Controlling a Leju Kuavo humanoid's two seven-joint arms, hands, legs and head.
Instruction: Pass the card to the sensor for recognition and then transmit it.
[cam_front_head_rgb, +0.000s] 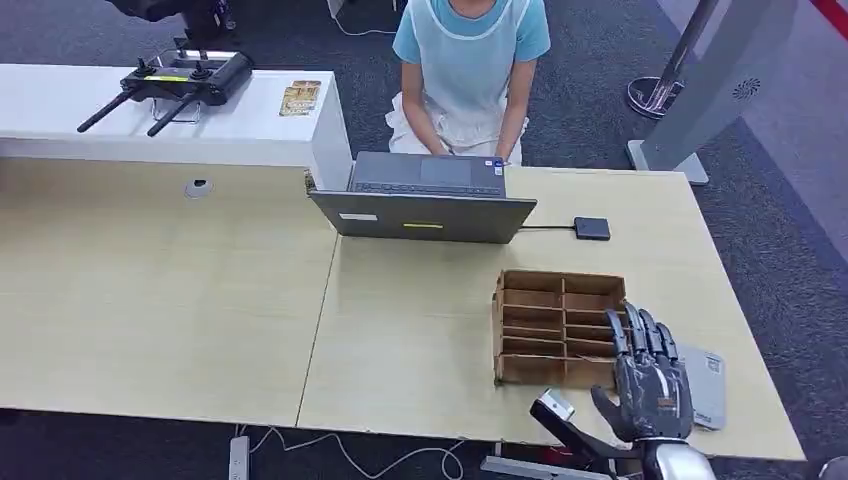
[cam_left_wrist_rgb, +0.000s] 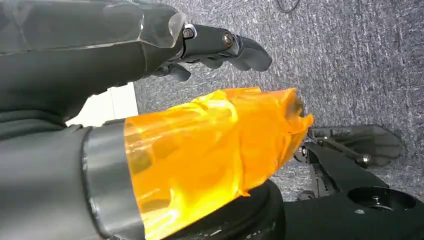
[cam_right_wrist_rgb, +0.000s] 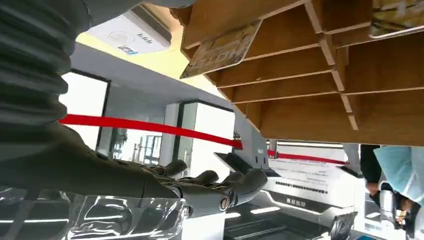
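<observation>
Here my right robot hand (cam_front_head_rgb: 652, 375) hovers empty with fingers spread at the near end of the wooden rack (cam_front_head_rgb: 557, 327) on the desk (cam_front_head_rgb: 420, 330), where a card (cam_right_wrist_rgb: 222, 51) sits in a slot, the grey sensor (cam_front_head_rgb: 706, 385) just beside.

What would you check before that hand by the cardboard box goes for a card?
1. Right hand free, fingers apart: ok.
2. Hand beside the cardboard organizer, not yet in a slot: ok.
3. A card sits in a slot, seen from the right wrist: ok.
4. Grey card reader lies just right of the hand, partly hidden: ok.
5. Left hand hangs over the floor, holding nothing: ok.
6. Person behind the laptop ready to receive: cannot tell.
</observation>
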